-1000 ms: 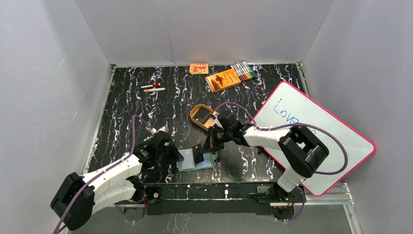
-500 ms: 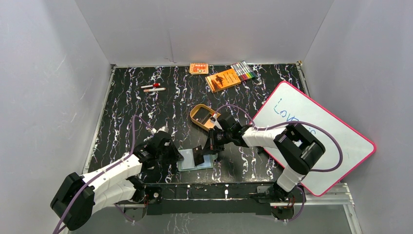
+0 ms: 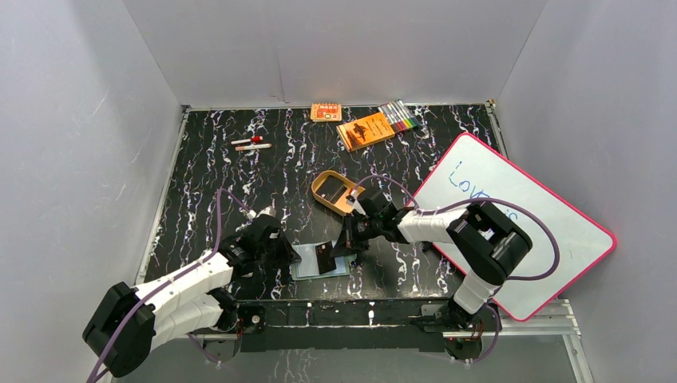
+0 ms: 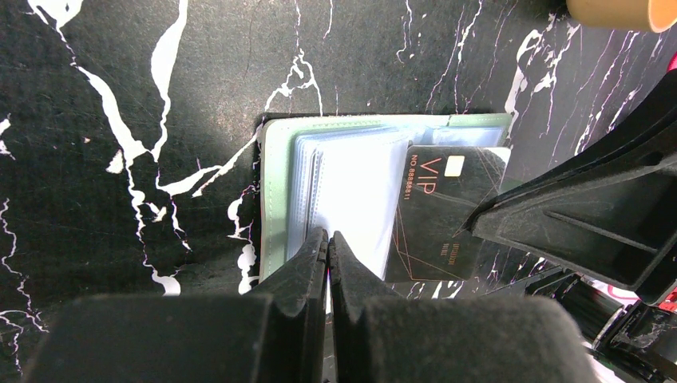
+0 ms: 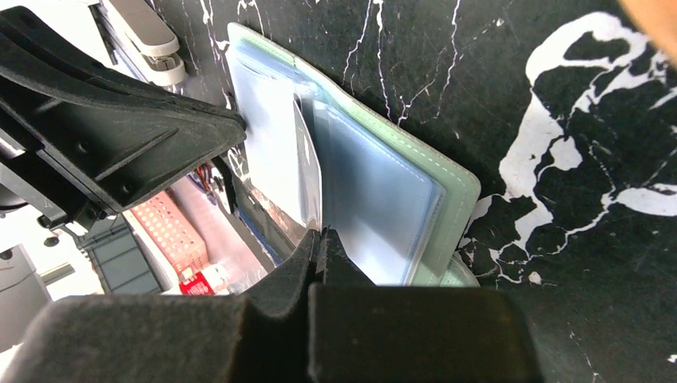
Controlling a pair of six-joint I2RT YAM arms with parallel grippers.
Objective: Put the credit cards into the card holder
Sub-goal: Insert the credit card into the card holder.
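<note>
The right fingers point(image 5: 287, 271) clamp the thin black credit card point(image 4: 439, 215); slide it level into the sage-green folding card holder point(image 4: 275, 183), the left fingers point(image 4: 295, 271), pressed together, steadying it.

Left arm point(image 3: 192, 279) stretched low toward centre, left gripper point(image 4: 327, 239) jaws pressed together, right arm point(image 3: 435, 222) folded back inward, right gripper point(image 5: 322, 233) pinching a card point(image 4: 443, 211).

Table point(image 3: 207, 183): black w/ white + purple marble veins. Card holder point(image 4: 275, 183): sage-green cover, pale blue-grey pockets. Credit card point(image 4: 435, 223): black, coppery "VIP" + thin reddish lines. Tray point(image 3: 321, 191), 12 o'clock of holder: tan. Booklet point(image 3: 366, 131), table's 1 o'clock: orange. Whiteboard point(image 3: 511, 199), 3 o'clock: white, pink rim, blue writing.
</note>
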